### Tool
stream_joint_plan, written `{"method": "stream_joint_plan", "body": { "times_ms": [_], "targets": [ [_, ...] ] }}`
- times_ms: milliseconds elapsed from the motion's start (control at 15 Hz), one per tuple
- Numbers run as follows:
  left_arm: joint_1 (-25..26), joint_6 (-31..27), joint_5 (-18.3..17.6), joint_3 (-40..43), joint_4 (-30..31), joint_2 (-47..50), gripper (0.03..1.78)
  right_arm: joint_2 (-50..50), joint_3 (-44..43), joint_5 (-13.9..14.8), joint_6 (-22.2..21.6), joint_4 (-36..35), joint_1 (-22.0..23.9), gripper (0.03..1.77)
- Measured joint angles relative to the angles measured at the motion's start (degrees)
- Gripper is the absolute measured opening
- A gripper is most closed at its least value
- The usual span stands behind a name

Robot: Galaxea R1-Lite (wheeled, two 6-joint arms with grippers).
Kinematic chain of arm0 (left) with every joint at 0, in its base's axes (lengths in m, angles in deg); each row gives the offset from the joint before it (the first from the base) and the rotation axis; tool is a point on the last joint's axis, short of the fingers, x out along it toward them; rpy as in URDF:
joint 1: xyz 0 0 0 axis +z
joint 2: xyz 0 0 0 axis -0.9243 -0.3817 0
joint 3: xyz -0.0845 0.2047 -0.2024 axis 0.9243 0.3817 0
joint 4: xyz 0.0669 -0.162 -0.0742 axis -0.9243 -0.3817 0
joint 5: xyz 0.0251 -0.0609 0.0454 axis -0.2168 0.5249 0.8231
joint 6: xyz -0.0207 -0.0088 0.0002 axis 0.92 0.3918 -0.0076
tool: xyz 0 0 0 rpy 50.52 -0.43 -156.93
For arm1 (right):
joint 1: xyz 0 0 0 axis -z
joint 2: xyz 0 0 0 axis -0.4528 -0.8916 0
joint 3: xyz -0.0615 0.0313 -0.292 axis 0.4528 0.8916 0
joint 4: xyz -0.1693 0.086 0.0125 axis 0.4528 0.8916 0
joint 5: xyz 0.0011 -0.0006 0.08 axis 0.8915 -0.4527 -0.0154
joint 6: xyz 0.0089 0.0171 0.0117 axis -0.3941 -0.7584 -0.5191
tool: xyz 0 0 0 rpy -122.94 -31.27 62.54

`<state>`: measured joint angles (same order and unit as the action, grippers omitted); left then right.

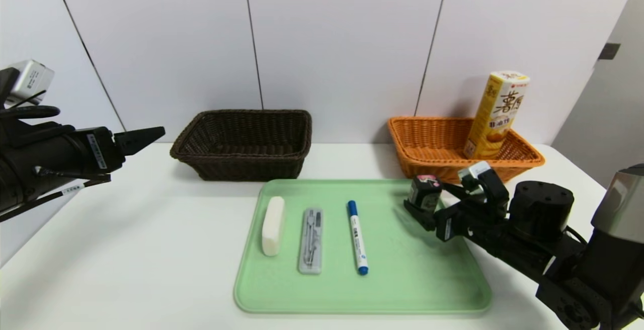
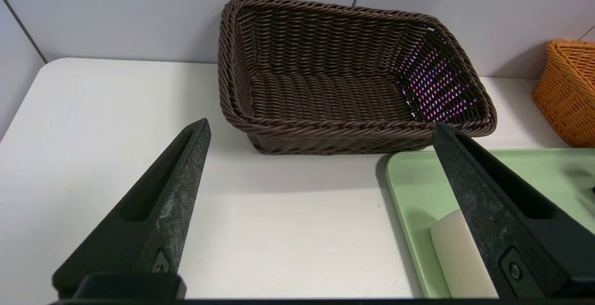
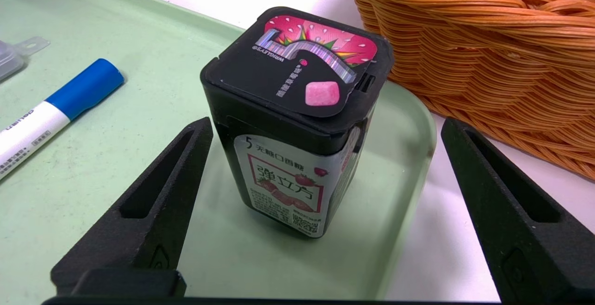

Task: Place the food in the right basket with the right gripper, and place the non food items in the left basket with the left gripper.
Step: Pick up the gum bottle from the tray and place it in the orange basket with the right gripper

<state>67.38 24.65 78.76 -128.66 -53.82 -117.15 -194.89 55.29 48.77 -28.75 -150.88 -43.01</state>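
Both arms are black, each ending in 2 pointed, hollowed fingers with small screws: the left gripper (image 1: 146, 138) trails cables and white labels, the right gripper (image 1: 443, 196) follows a grey segment.

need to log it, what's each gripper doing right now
left gripper: open, empty.
right gripper: open, jaws either side of the black gum box, not closed on it.

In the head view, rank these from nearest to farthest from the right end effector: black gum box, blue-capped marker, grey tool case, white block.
From the right end effector, open at the tray's right side:
1. Black gum box, between its fingers.
2. Blue-capped marker, mid-tray.
3. Grey tool case, left of the marker.
4. White block, at the tray's left edge.
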Motion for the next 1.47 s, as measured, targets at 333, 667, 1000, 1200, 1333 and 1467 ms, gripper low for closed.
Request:
{"method": "stream_joint_plan", "body": {
  "times_ms": [333, 667, 1000, 1200, 1333, 1467],
  "targets": [
    [0.0, 0.0, -0.02, 0.04, 0.0, 0.01, 1.69, -0.52, -0.8, 0.06, 0.0, -0.05, -0.05, 1.69],
    [0.0, -0.02, -0.02, 0.04, -0.02, 0.01, 1.69, -0.63, -0.74, 0.09, -0.02, -0.02, -0.06, 0.93],
    [0.0, -0.02, 0.0, 0.11, -0.02, 0.01, 1.69, -0.44, -0.44, 0.06, -0.02, 0.0, -0.37, 0.72],
    [0.0, 0.06, 0.0, 0.11, 0.0, 0.01, 1.69, 1.79, -0.12, 0.0, 0.5, 0.02, -1.68, 0.72],
    [0.0, 0.04, 0.04, 0.09, -0.02, 0.06, 1.69, 5.01, 0.0, 0.06, 1.02, -0.02, -3.15, 0.72],
    [0.0, 0.0, 0.06, 0.17, 0.0, 0.26, 1.69, 9.25, -0.48, 0.11, 3.21, 0.17, -4.05, 0.72]
  ]
}}
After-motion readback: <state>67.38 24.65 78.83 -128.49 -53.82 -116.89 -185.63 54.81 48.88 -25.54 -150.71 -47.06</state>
